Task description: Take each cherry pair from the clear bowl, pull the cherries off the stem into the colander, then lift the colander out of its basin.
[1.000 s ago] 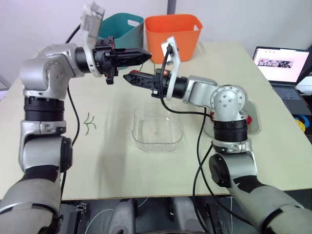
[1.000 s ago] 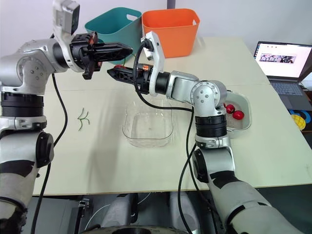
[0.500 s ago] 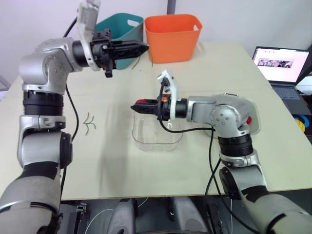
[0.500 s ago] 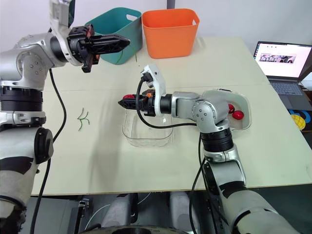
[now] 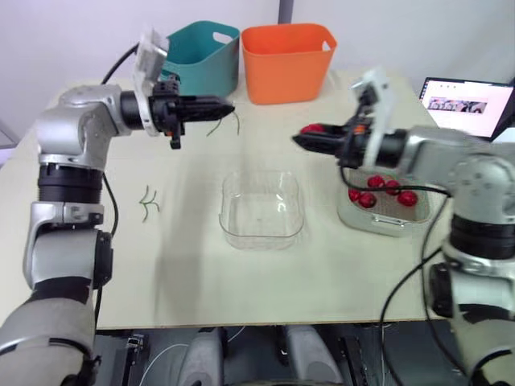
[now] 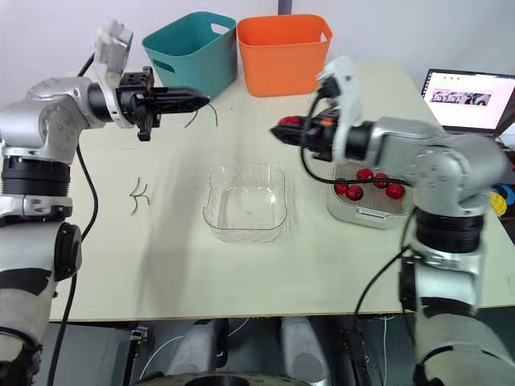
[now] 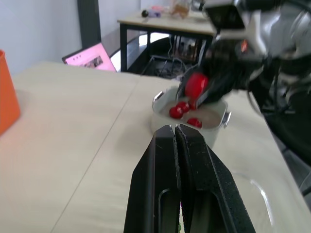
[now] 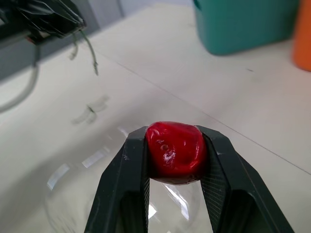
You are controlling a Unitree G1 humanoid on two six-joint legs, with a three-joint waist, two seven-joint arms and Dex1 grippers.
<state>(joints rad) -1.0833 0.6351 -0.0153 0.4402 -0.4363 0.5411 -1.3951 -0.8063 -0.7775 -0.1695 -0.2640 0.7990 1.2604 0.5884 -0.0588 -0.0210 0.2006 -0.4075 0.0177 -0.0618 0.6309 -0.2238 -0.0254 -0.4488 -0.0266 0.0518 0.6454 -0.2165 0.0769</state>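
One glossy red cherry (image 8: 175, 150) sits clamped in the right gripper (image 5: 297, 139), which has swung from over the empty clear plastic bowl (image 5: 261, 233) toward the pale colander (image 5: 385, 227) at right. The left gripper (image 5: 228, 107) stays upper left, closed on the thin green stem (image 8: 91, 56). The drop comes next.

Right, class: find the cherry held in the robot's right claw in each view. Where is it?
Left eye view: cherry right of centre, beyond the clear bowl.
Right eye view: cherry just right of centre.
Left wrist view: beyond the left claw holding the stem, colander behind it.
Right wrist view: pinched between the fingers.
Shared landmark: the right claw gripping it.
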